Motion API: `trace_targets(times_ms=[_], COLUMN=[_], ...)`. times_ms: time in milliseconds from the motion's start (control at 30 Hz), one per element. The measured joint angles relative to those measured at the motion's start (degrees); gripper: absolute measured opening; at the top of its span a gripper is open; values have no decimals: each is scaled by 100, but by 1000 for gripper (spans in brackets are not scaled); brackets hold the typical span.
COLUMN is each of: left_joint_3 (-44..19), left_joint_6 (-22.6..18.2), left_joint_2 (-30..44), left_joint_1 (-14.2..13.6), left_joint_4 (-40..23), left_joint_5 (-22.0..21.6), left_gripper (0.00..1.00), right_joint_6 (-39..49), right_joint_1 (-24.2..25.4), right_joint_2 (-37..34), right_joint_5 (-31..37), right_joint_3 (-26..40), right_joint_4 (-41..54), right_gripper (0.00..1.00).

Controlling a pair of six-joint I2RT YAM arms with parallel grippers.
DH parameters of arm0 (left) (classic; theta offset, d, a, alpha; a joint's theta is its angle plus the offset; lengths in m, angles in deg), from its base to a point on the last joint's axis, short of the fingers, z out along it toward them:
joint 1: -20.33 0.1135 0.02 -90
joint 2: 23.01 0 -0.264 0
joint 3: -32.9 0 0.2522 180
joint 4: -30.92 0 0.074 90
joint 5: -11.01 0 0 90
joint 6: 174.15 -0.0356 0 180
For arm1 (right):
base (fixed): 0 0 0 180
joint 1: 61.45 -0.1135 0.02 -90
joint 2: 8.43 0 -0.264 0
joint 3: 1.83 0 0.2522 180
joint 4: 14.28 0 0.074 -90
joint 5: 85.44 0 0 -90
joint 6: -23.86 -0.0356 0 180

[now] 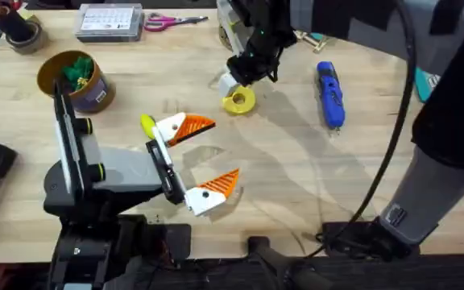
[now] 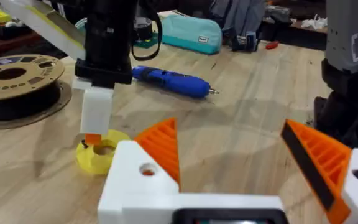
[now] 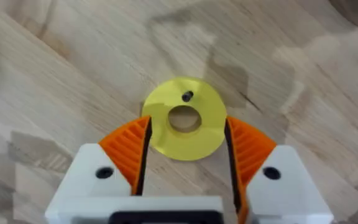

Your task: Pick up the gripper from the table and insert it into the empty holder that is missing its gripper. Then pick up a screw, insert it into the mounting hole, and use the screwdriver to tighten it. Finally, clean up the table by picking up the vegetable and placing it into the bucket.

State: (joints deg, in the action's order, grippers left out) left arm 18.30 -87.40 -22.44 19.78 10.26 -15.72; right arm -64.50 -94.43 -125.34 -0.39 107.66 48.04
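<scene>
My right gripper (image 3: 187, 124) hangs low over a flat yellow ring (image 3: 184, 118), open, with one orange pad on each side of the ring. A tiny dark screw (image 3: 187, 96) lies on the ring's top. My left gripper (image 1: 224, 151) hangs open above the table with nothing between its fingers, facing the ring (image 2: 101, 155). The yellow vegetable (image 1: 147, 123) lies beside its far finger. The blue screwdriver (image 1: 330, 93) lies to the right of the ring. At the far left stands the bucket (image 1: 95, 95) with green pieces inside. All four fingers bear orange wedges; a loose gripper and an empty holder are out of view.
Pink scissors (image 1: 163, 22), a clear parts box (image 1: 109, 22) and a tape roll (image 1: 22, 36) line the far edge. A brown filament spool (image 2: 11, 87) and a teal case (image 2: 188, 34) lie beyond the ring. A black cable (image 1: 389, 153) crosses the right side.
</scene>
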Motion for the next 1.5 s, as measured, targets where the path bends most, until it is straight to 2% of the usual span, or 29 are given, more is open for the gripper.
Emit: trace_targets(times_ms=[500, 1033, 1500], left_joint_3=[0, 0, 0], left_joint_6=[0, 0, 0], left_joint_2=[0, 0, 0], left_joint_1=[0, 0, 0], left_joint_4=[1, 1, 1], left_joint_5=[-1, -1, -1], left_gripper=[985, 985, 985], right_joint_6=[1, -17, -17], right_joint_1=[-104, -163, -179], right_joint_2=[-286, -286, -286], right_joint_5=[106, 126, 131], right_joint_3=[9, 9, 9], right_joint_4=[-391, -498, -512], right_gripper=[634, 434, 421])
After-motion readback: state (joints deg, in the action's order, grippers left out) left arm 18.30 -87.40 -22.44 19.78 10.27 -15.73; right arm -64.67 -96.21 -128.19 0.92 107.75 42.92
